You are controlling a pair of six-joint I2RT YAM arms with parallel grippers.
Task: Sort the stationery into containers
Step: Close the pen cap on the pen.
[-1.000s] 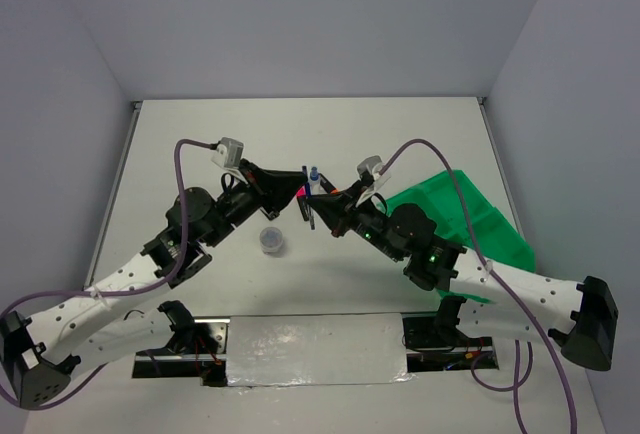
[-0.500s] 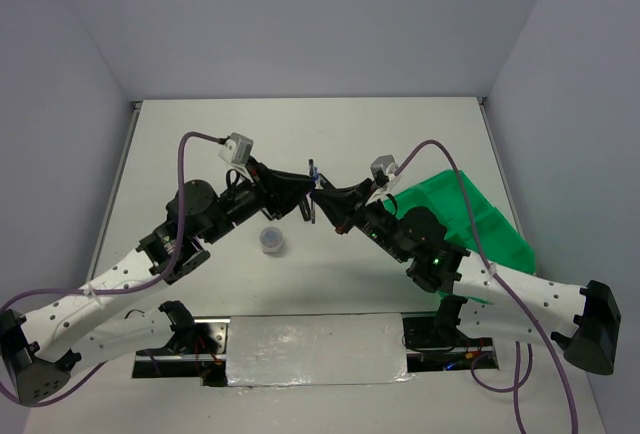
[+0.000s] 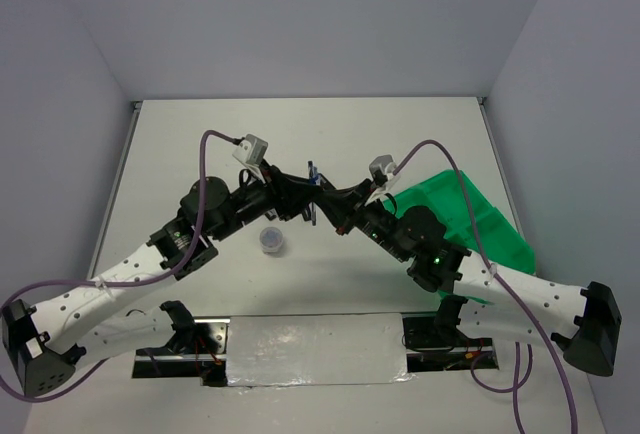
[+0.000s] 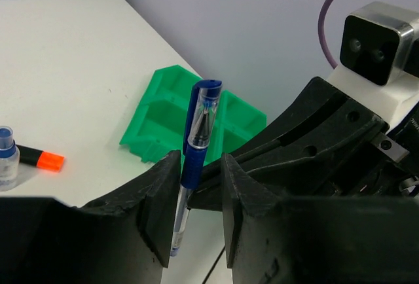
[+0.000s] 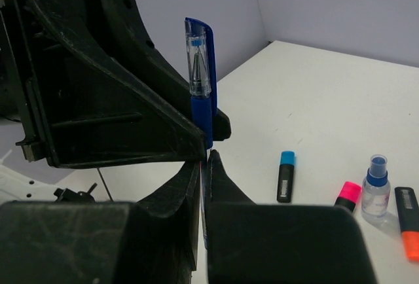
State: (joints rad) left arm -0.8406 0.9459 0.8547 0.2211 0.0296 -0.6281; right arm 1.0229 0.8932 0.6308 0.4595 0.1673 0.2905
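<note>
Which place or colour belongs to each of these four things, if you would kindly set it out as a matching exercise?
Things:
1. blue pen
2. tray
3. round tub
4. bottle

Descriptions:
A. bright green, on the right side of the table
B. standing beside the pink-capped highlighter
C. upright, gripped by the right end effector
D. greyish, standing alone on the table

Pairs: 1-C; 2-A; 3-D; 4-B
</note>
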